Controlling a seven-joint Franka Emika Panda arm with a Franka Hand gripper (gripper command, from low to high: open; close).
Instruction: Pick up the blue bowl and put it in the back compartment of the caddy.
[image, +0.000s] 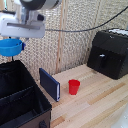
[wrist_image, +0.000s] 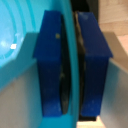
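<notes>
Blue bowl (image: 10, 47): small, shallow, round, bright blue plastic. Location: aloft, hanging just below the gripper (image: 21, 44), above the back compartment of the caddy (image: 11, 77). Grip: pinched at the rim, one finger (wrist_image: 52, 65) inside the wall, the other outside, jaws clenched on the bowl's thin edge. Handling, judged: light, stiff, smooth and likely slippery; not fragile. Rim is the sensible hold. Held off-centre, so it may tilt or swing.
</notes>
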